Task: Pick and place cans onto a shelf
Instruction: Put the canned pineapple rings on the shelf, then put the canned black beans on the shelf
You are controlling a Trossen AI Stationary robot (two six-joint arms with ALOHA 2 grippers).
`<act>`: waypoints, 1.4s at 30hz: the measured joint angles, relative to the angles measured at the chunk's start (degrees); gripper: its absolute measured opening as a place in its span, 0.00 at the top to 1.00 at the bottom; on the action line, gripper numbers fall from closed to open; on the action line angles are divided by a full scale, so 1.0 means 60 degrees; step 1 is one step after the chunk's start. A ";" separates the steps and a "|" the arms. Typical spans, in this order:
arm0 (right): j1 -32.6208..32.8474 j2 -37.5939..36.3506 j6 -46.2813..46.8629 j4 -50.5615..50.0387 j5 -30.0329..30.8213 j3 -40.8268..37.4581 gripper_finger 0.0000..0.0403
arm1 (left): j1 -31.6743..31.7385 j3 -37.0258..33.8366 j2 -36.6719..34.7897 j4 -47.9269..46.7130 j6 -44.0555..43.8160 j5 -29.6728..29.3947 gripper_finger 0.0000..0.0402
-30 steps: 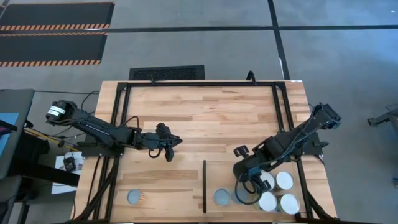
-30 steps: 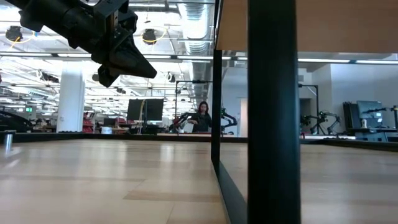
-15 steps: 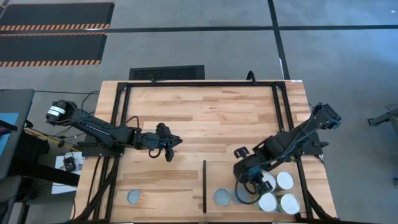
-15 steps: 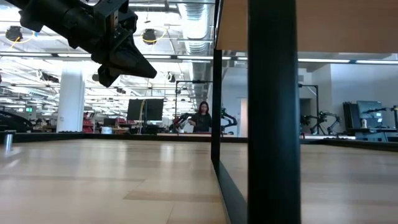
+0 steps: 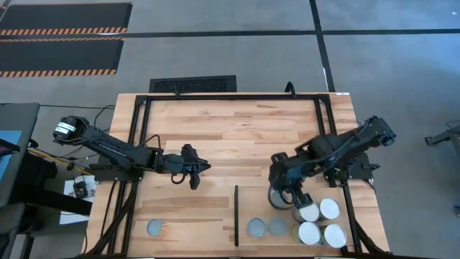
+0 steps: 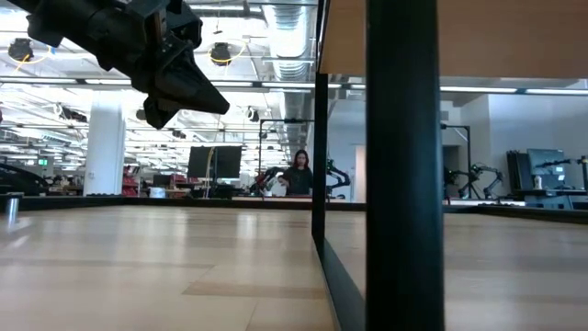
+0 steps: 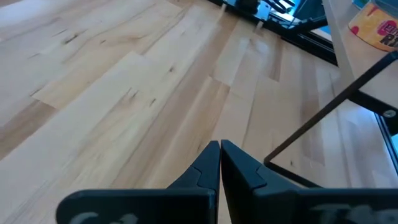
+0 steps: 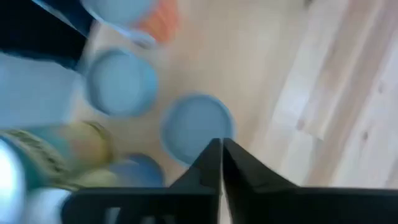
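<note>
Several cans with round silver or white tops stand upright on the shelf (image 5: 287, 241), the near right section past the thin black divider (image 5: 236, 214). Two of them (image 5: 256, 228) (image 5: 277, 228) stand side by side by the divider. One more can (image 5: 157, 229) stands left of the divider. My right gripper (image 5: 291, 200) hangs shut above the shelf's far part, touching nothing; its wrist view looks down on a can top (image 8: 196, 127). My left gripper (image 5: 195, 173) hovers shut over the bare table, left of centre, and also shows in the low view (image 6: 197, 97).
A black frame runs round the tabletop (image 5: 230, 129), with posts (image 6: 404, 165) standing in the low view. The far half of the table is bare wood. The left wrist view shows an orange-labelled can (image 7: 376, 25) beyond the divider (image 7: 323, 118).
My right gripper has risen and drawn back toward the table's far edge, off the second can from the divider. That can now stands uncovered on the shelf. The left arm has kept still.
</note>
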 joint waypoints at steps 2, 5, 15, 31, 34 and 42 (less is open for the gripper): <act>-0.0266 -0.0117 -0.0179 -0.0088 -0.0114 -0.0466 0.97 | -0.0048 0.0000 0.0000 0.0000 -0.0005 -0.0001 1.00; -0.0572 -0.0227 -0.0275 -0.0045 -0.0464 -0.1218 0.96 | -0.0090 0.0000 0.0000 -0.0004 -0.0040 -0.0001 1.00; -0.0613 -0.0223 -0.0185 0.0932 -0.0762 -0.2205 0.98 | -0.0097 0.0004 0.0000 -0.0041 -0.0044 0.0002 1.00; -0.0383 -0.0137 -0.0161 0.1394 -0.1450 -0.1989 0.99 | -0.0093 0.0004 0.0000 -0.0208 -0.0007 0.0082 1.00; -0.0589 -0.0251 -0.0168 0.1425 -0.1158 -0.1516 0.99 | -0.0093 0.0008 -0.0119 -0.0208 0.0069 0.0390 1.00; -0.2214 -0.1448 -0.0991 0.3282 -0.1501 -0.2185 0.99 | -0.0677 0.1220 -0.0576 -0.2579 -0.0062 0.0363 1.00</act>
